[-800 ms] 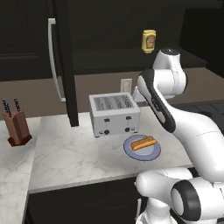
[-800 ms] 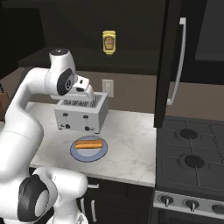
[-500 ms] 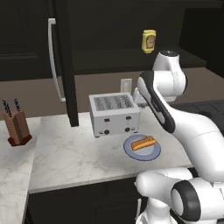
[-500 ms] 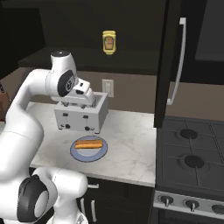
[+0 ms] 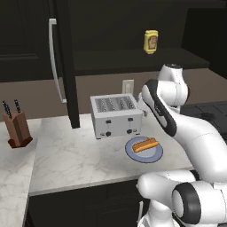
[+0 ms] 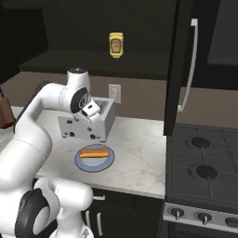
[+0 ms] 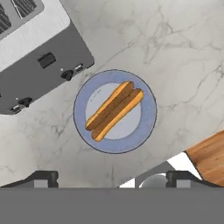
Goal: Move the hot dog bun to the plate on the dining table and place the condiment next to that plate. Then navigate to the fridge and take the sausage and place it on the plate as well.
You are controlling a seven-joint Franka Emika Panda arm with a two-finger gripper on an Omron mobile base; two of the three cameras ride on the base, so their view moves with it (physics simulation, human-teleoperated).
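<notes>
Task status: nothing finished, all steps outstanding as far as can be judged. Hot dog bun (image 7: 114, 110): lying on a plain blue-grey plate (image 7: 83, 127) at centre frame of the hand view, on the marble table (image 7: 175, 57), just beside the toaster (image 7: 39, 57) at upper left. Gripper (image 7: 111, 178): jaws spread wide, holding nothing, poised above the bun with its tips at the bottom edge of the hand view. Condiment (image 5: 150, 41): yellow bottle, upper centre of the left base view, on a dark ledge behind the arm; untouched. Knife block (image 5: 17, 129): far left, not involved. Next due, by judgement: descent and grasp of the bun.
</notes>
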